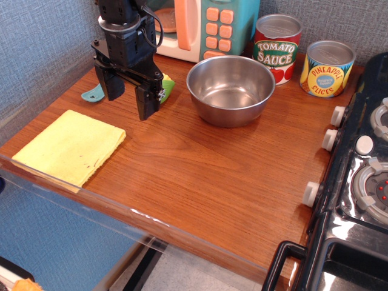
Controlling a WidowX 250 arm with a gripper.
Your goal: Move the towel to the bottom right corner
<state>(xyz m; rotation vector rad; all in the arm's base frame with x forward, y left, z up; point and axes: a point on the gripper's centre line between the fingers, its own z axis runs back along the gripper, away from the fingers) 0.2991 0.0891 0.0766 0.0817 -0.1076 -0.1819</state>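
Observation:
The pale yellow folded towel [71, 147] lies flat at the front left of the reddish-brown countertop [200, 176], close to its front edge. My black gripper [128, 99] hangs above the counter behind the towel, at the back left, its two fingers apart with nothing between them. It is clear of the towel. The bottom right corner [285, 242], where the counter meets the black toy stove [357, 182], is bare wood.
A steel bowl [231, 90] stands at the back middle. A tomato sauce can [277, 47] and a pineapple slices can [327, 68] stand at the back right. A toy microwave [206, 27] is behind the gripper. Small teal and green toys [94, 94] lie beside the gripper.

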